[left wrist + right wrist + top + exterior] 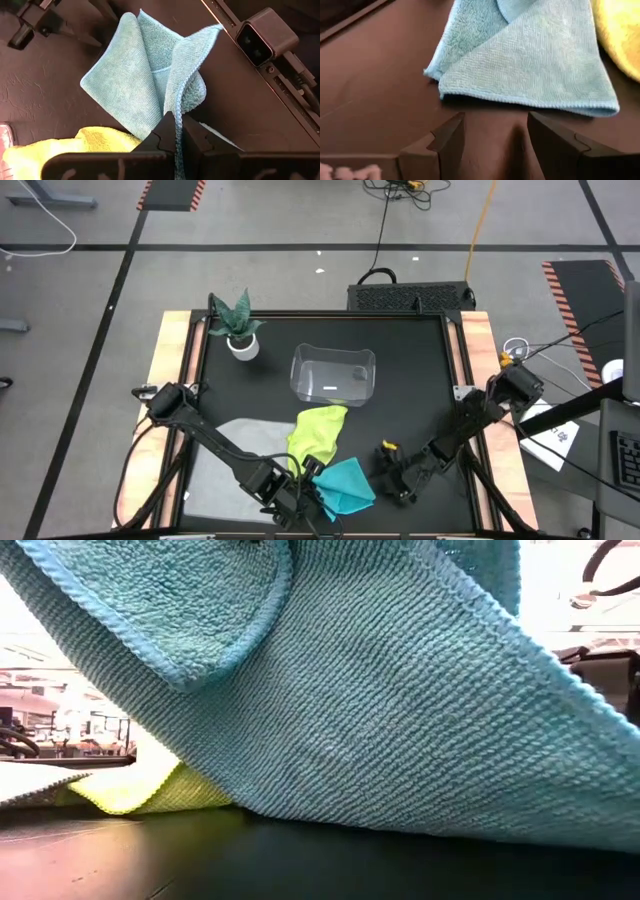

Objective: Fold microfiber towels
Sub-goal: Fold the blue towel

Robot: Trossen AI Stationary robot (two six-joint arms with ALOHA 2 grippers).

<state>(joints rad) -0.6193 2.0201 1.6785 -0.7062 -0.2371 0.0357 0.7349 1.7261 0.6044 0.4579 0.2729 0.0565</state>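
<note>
Right now the left tool [305, 502] pinches an edge of the teal towel [345, 485] at the near edge of the desk [420, 380], the cloth partly doubled and trailing right. Just right of it the right tool [400, 480] sits spread wide and empty; yellow-green towel [318, 432] lies farther back.

You see a clear plastic bin [333, 375] near the middle of the black table [420, 380] | a small potted plant [238, 328] in a white pot by the table's far left corner | a black cable [380, 230] running across the grey floor beyond | papers [556, 435] off the table's right side
</note>
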